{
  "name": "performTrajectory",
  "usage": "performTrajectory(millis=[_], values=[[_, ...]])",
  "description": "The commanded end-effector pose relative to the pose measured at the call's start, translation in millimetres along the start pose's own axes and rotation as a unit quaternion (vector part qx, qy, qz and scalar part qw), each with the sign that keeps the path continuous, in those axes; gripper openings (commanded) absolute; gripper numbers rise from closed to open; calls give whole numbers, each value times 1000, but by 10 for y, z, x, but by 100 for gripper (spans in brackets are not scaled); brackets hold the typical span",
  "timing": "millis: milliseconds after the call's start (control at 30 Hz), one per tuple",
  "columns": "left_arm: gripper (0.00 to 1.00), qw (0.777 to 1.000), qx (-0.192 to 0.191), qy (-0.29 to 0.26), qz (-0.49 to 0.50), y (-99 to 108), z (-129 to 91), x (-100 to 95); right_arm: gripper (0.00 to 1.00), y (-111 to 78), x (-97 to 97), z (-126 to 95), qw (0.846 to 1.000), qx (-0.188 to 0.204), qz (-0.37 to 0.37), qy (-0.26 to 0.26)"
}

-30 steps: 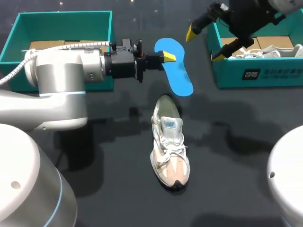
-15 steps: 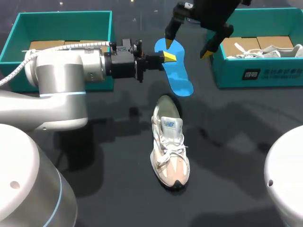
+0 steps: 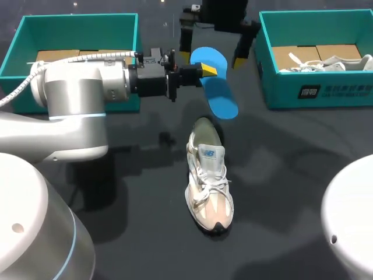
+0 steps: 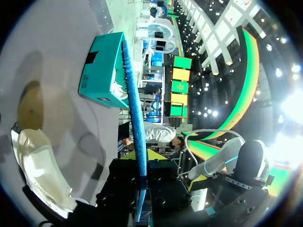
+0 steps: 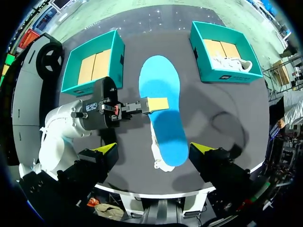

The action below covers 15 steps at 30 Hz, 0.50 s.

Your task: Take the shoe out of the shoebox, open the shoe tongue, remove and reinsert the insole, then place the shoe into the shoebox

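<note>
Blue foam insole (image 3: 221, 100): out of the shoe and held in the air just beyond the shoe's heel, its long side roughly in line with the shoe.

Shoe (image 3: 210, 175): pale trainer, upright on the black table (image 3: 291, 175), toe toward the robot, laces loose. It is the reference point for this entry.

Left gripper (image 3: 208, 70): comes in from the left of the shoe's heel. Its narrow pinch is closed on the insole's edge; the left wrist view shows the insole edge-on between the fingers.

Right gripper (image 5: 154, 149): fingers spread wide, holding nothing, above the insole with one yellow tip on each side.

Left box (image 3: 70, 17): teal, well left of and beyond the shoe, with only cardboard showing inside.

Right box (image 3: 315, 93): teal, well right of and beyond the shoe, with a white second shoe (image 3: 326, 61) inside.

Change: a second ago the right gripper was over the right box; it has since swung across and now sits over the insole. The left gripper, insole and shoe have not moved.

Reading: removal looks done. The right arm seems to be lining up to take the insole or help guide it back into the shoe.
</note>
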<state>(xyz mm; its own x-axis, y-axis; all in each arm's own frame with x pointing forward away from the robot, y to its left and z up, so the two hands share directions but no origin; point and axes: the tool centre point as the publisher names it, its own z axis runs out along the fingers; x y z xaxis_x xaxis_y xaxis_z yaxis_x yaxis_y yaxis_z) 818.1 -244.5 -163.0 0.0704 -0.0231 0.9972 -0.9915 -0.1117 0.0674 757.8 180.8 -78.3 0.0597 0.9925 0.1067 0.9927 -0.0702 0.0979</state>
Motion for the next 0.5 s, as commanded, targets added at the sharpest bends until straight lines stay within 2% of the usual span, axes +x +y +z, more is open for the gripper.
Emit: performTrajectory(millis=[33, 133, 200, 333, 500], values=[[0, 1000, 0, -1, 0, 10, -7, 3, 100, 6, 57, -12, 995, -5, 4, -98], [0, 1000, 0, -1, 0, 10, -7, 3, 100, -3, 50, -27, 996, -9, 5, -92], [0, 1000, 0, -1, 0, 10, -7, 3, 100, -10, 21, -36, 997, -11, 6, -70], [0, 1000, 0, -1, 0, 10, -7, 3, 100, -23, -117, -68, 1000, -15, 19, 11], [0, 1000, 0, -1, 0, 10, -7, 3, 100, -50, -328, -128, 992, -18, 41, 116]])
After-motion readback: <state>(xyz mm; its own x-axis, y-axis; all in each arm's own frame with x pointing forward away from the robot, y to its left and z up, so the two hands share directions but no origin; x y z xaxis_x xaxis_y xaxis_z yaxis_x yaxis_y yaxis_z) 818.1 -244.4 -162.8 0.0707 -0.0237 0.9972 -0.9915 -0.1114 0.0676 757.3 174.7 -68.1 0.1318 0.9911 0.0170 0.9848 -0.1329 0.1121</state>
